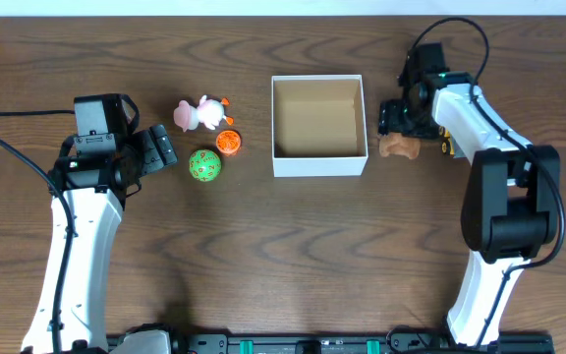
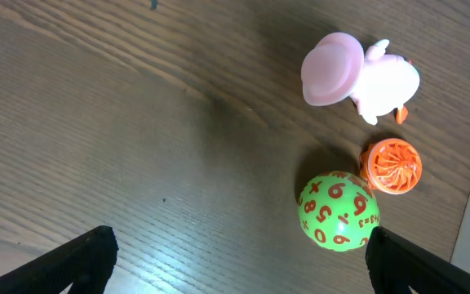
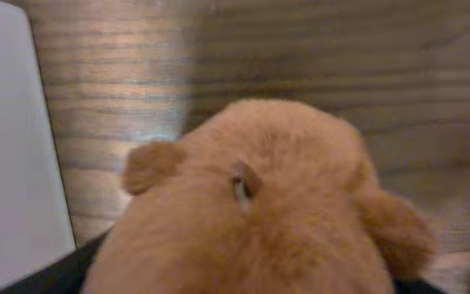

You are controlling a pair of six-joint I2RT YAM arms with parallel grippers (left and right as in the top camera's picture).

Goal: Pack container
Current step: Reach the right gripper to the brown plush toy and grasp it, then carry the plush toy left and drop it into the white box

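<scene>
The container (image 1: 319, 165) is a square white-walled box with a tan inside, at the table's middle, with nothing in it. Its white wall shows at the left of the right wrist view (image 3: 6, 147). My right gripper (image 1: 402, 120) is just right of the box, open, with its fingers on either side of a brown plush toy (image 1: 399, 147) that fills the right wrist view (image 3: 259, 204) and rests on the table. My left gripper (image 1: 162, 149) is open and empty, left of a green numbered ball (image 1: 204, 165) (image 2: 338, 211).
A pink and white duck toy (image 1: 198, 113) (image 2: 359, 75) and a small orange ribbed disc (image 1: 228, 143) (image 2: 391, 166) lie between the left gripper and the box. A small yellow object (image 1: 448, 147) sits under the right arm.
</scene>
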